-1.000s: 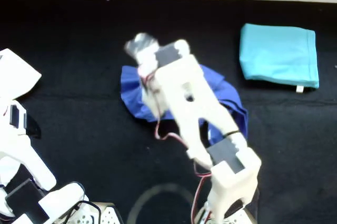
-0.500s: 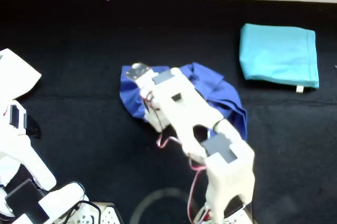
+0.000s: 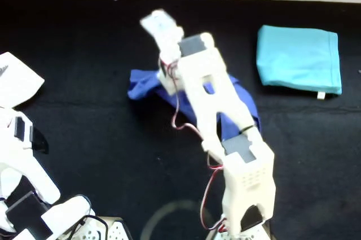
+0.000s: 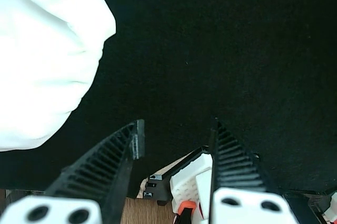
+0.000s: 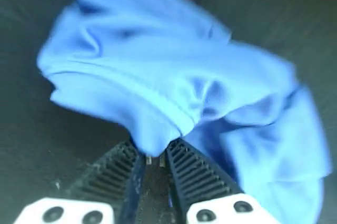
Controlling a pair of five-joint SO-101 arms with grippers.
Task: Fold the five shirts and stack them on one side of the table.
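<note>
Above table [image 3: 84,54], right hand [image 5: 154,151] pinching blue shirt [image 5: 158,66]

A high camera looks steeply down on the black table [image 3: 84,43], with the arm bases at 6 o'clock. Wrist cameras peer along the left gripper [image 4: 177,126] and right gripper [image 5: 154,145], close up. The high and right wrist views share the blue shirt [image 3: 144,82].
</note>
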